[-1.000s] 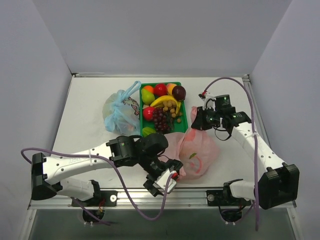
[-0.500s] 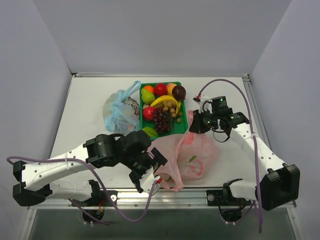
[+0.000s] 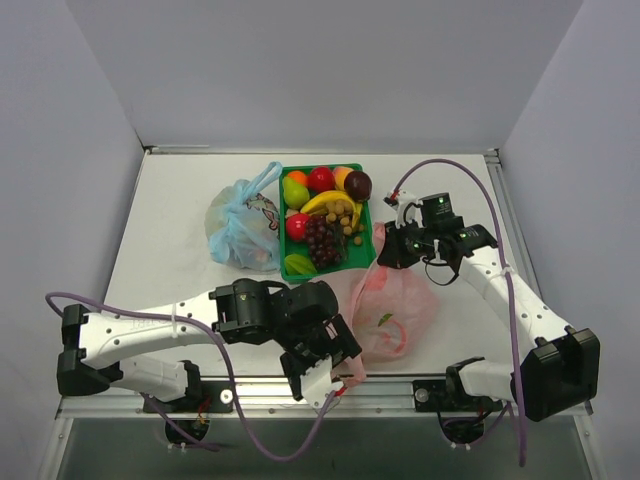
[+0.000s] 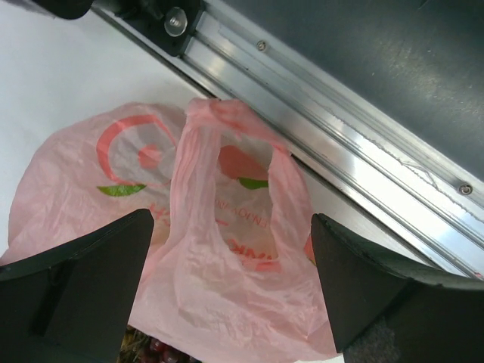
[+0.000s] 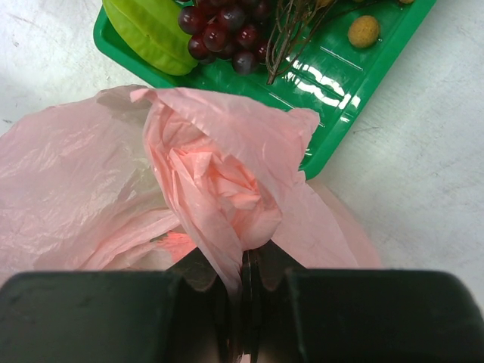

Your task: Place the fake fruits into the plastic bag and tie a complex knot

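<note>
Wide-open left gripper [image 3: 330, 372] at near edge, high over near handle [image 4: 200, 197] of bag [image 3: 400, 305], nothing gripped. Right gripper [image 3: 393, 250] pinched shut on bunched far edge of bag, just beside near-right corner of tray [image 5: 340, 83]. Bag slack on table between the 2 grippers. Fruits [image 3: 322, 215] heaped in tray; cannot tell whether any inside bag. Blue bag [image 3: 240, 228] left of tray, apart.

Risks, as judged:
- Could catch only 1 layer of film or slip off on closing, with handle thin, crinkly and lying flat.
- Could strike rail [image 4: 340, 151] with fingertips on descent, handle being right beside it.
- Could stretch or tear film if pulled hard against right pinch.
- Could drag bag over tray corner and spill grapes [image 5: 219, 26] if lifted carelessly.
- Could end with handles tied over a near-empty bag if loading skipped.
</note>
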Tool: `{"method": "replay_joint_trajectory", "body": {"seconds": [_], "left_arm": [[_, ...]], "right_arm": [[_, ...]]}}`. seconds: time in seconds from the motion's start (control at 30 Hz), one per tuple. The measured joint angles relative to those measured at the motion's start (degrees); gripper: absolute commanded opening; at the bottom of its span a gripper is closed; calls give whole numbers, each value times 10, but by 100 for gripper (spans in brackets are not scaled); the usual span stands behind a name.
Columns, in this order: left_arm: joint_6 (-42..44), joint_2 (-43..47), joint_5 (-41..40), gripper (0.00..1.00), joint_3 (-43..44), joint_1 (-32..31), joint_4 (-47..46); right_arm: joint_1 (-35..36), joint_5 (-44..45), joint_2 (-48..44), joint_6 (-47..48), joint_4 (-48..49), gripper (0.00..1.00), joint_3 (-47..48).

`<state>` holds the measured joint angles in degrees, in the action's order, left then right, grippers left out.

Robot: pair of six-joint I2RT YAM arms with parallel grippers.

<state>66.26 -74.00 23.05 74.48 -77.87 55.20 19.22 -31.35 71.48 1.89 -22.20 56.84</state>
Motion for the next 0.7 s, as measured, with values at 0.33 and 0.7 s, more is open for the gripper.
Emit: {"method": "replay_joint_trajectory", "body": {"seconds": [0.33,0.7], "left_arm": [[-22,-13,-66,97,-45,-37,-70],[-40,12,-115,97,-137,-49,-199]], "right_arm": [[0,0,0,3,0,0,0],[-1,0,0,8,-1,0,0]]}}
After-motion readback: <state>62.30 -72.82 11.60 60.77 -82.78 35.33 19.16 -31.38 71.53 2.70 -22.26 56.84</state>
